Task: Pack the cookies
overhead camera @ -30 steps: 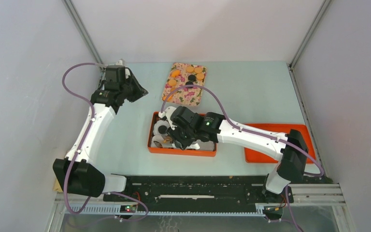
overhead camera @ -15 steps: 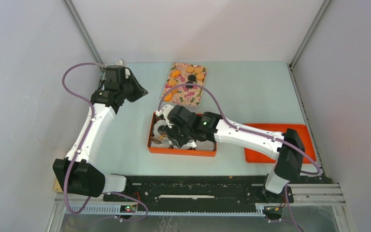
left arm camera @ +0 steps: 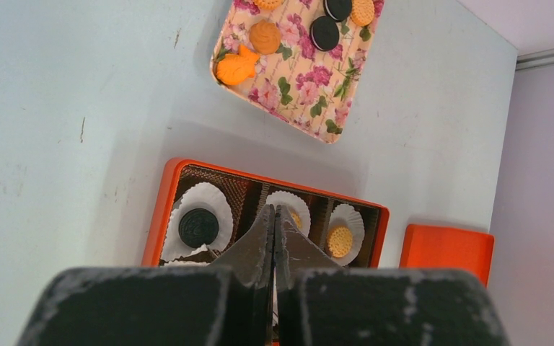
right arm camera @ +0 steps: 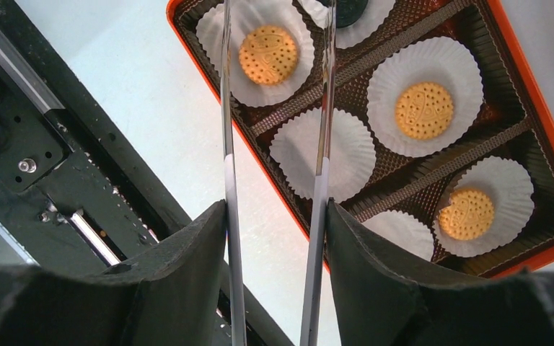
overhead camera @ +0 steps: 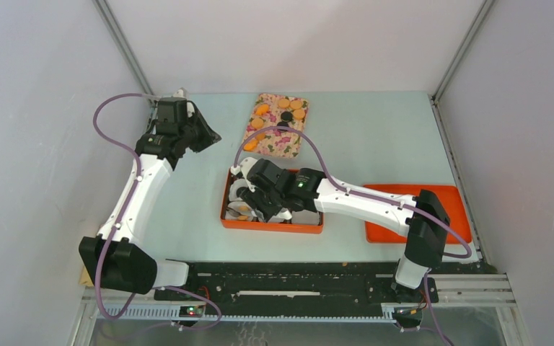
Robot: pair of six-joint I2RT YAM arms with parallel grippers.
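My right gripper (overhead camera: 254,205) (right arm camera: 276,209) is shut on a pair of thin white tongs (right arm camera: 229,144) and hovers over the near-left end of the orange box (overhead camera: 225,216). The tong arms stand apart, either side of a tan cookie (right arm camera: 268,54) lying in a white paper cup. Two other cups hold tan cookies (right arm camera: 423,110) (right arm camera: 465,214) and one holds a black cookie (left arm camera: 198,227). Two cups are empty. More cookies (overhead camera: 286,115) lie on the floral tray (overhead camera: 283,144). My left gripper (overhead camera: 208,135) (left arm camera: 274,213) is shut and empty, just left of the tray.
The orange lid (overhead camera: 447,198) lies right of the box, beside the right arm. The black rail (overhead camera: 296,277) runs along the table's near edge, just beyond the box in the right wrist view (right arm camera: 58,180). Grey walls enclose the table.
My right gripper has shifted a little left along the box, toward its near-left corner. The left arm has not moved.
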